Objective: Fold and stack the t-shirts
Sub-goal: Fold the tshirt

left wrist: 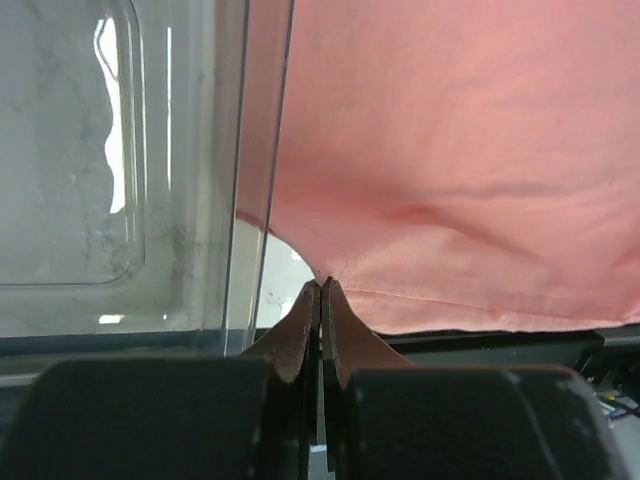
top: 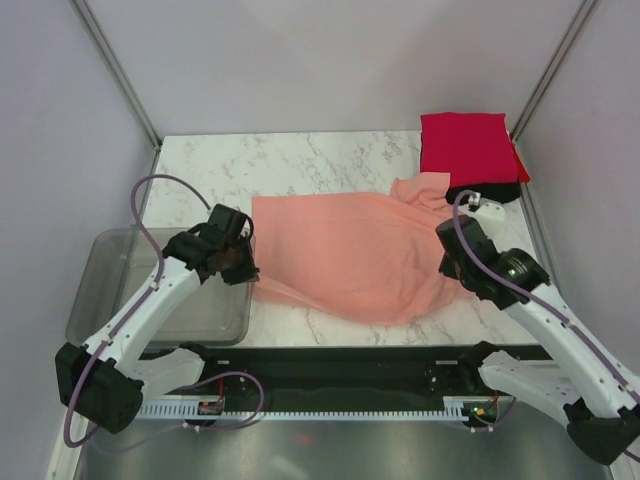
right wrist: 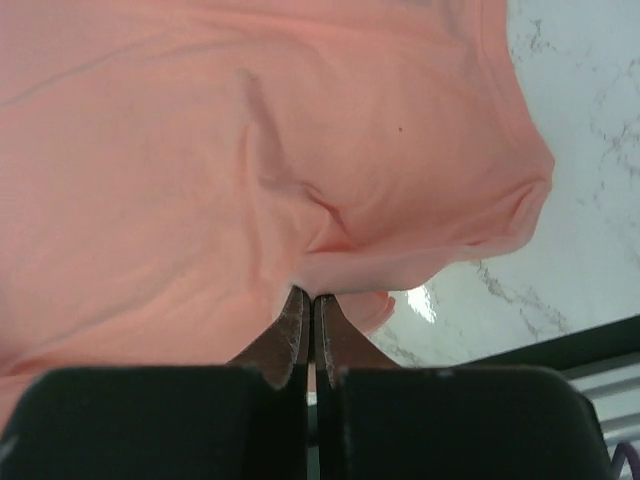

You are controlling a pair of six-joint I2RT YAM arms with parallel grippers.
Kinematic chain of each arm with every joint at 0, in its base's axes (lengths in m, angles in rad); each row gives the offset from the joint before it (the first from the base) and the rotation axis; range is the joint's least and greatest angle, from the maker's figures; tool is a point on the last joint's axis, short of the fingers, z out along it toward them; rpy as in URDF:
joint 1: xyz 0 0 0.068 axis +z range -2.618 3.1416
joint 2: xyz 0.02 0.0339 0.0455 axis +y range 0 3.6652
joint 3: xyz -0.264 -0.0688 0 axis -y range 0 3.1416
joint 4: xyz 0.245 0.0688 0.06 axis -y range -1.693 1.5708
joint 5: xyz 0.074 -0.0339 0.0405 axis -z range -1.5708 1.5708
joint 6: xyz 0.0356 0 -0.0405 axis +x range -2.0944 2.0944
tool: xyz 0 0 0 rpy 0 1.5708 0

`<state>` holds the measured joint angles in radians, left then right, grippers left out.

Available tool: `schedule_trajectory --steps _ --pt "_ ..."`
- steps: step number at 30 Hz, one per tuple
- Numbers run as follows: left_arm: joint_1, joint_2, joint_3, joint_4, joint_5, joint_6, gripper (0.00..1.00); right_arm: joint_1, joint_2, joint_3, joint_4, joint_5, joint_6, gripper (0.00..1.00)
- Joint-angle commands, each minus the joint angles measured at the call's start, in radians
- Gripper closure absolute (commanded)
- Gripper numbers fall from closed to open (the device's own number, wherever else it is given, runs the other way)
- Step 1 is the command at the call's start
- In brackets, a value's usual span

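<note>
The salmon-pink t-shirt (top: 345, 250) lies spread across the middle of the marble table, one sleeve reaching toward the back right. My left gripper (top: 243, 262) is shut on its left edge (left wrist: 330, 275), beside the tub wall. My right gripper (top: 452, 262) is shut on its right edge (right wrist: 330, 280), where the cloth bunches. A folded bright red t-shirt (top: 465, 148) lies on a black one (top: 482, 192) at the back right corner.
The grey see-through plastic tub (top: 105, 290) stands at the table's left, under my left arm; its wall (left wrist: 240, 180) stands right beside the left fingers. The table's black front rail (top: 350, 365) runs along the near edge.
</note>
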<state>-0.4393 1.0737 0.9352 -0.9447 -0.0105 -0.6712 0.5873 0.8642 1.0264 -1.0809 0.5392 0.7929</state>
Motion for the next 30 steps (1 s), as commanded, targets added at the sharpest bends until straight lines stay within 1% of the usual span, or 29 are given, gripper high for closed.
schedule_trajectory --steps 1,3,8,9,17,23,27,30 --pt "0.040 0.072 0.085 0.017 -0.071 0.056 0.98 -0.012 0.108 0.086 0.108 0.074 -0.116 1.00" --pt "0.068 0.133 0.115 0.024 -0.074 0.074 0.98 -0.038 0.181 0.104 0.133 0.061 -0.171 1.00" --pt "0.116 0.242 0.161 0.076 -0.042 0.108 0.98 -0.173 0.291 0.133 0.243 -0.021 -0.279 1.00" --pt "0.125 0.279 0.168 0.089 -0.036 0.117 0.98 -0.200 0.327 0.149 0.263 -0.024 -0.306 1.00" --pt "0.162 0.451 0.255 0.113 -0.008 0.159 0.98 -0.293 0.524 0.239 0.320 0.004 -0.426 1.00" --pt "0.189 0.509 0.267 0.122 -0.028 0.176 0.98 -0.345 0.628 0.284 0.355 0.015 -0.472 1.00" --pt "0.208 0.535 0.283 0.124 -0.025 0.179 0.98 -0.386 0.693 0.313 0.380 -0.021 -0.482 1.00" --pt "0.209 0.568 0.300 0.126 -0.023 0.176 0.98 -0.396 0.748 0.337 0.391 -0.057 -0.475 1.00"
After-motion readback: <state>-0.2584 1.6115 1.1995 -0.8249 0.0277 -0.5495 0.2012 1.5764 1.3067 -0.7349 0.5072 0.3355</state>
